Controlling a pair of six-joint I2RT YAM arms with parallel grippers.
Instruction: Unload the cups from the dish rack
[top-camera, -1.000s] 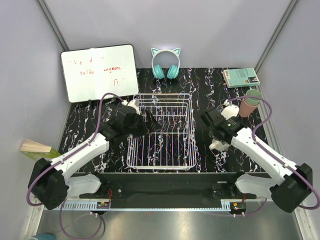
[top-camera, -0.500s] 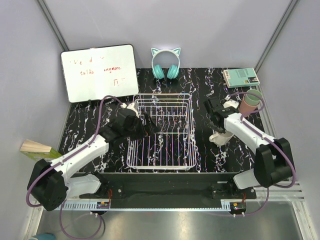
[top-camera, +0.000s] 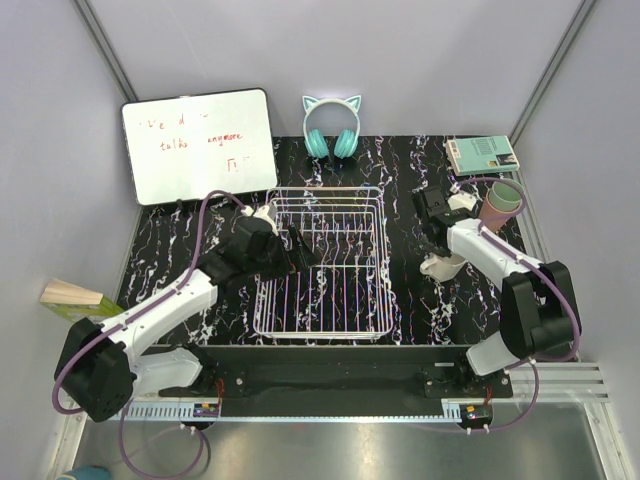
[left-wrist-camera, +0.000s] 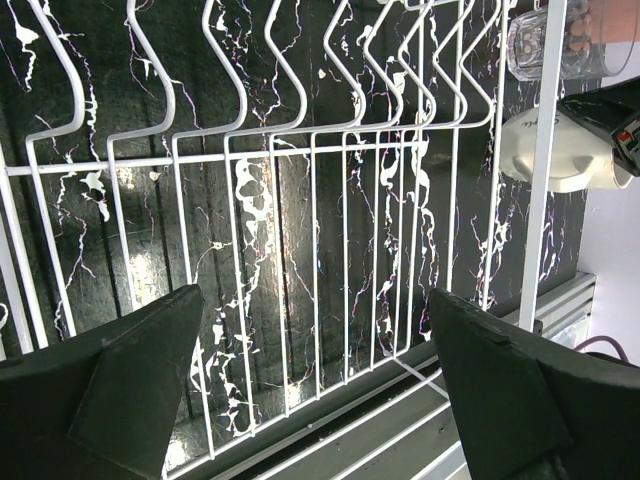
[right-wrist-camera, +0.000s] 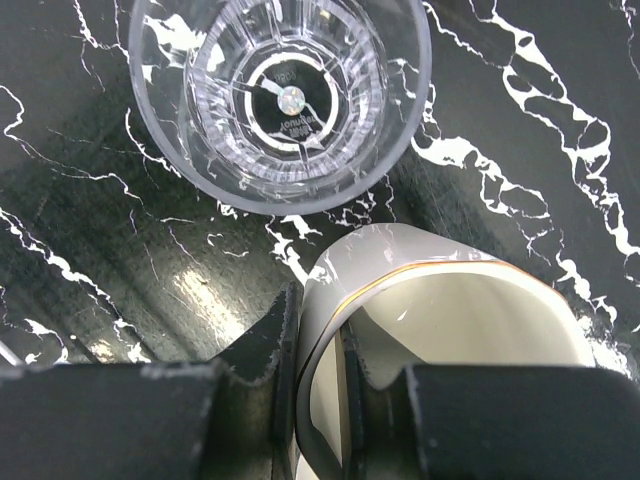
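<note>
Top external view: within the last second the right arm has come down lower over the table (top-camera: 400, 160), mug in tow; the left arm has not moved.
Meaning for the task: the rack (top-camera: 322, 189) shows no cups, so this mug (right-wrist-camera: 450, 310) looks like the last 1 to set down.
Right pincer (right-wrist-camera: 318, 345): clamped on the mug's rim, 1 finger inside, 1 outside.
Mug position: outside the rack, just beside the clear glass (right-wrist-camera: 280, 95), near the stacked cups (top-camera: 500, 205); whether it touches the table is unclear.
Left pincer (left-wrist-camera: 312, 300): spread wide, holding nothing, above the rack floor.
</note>
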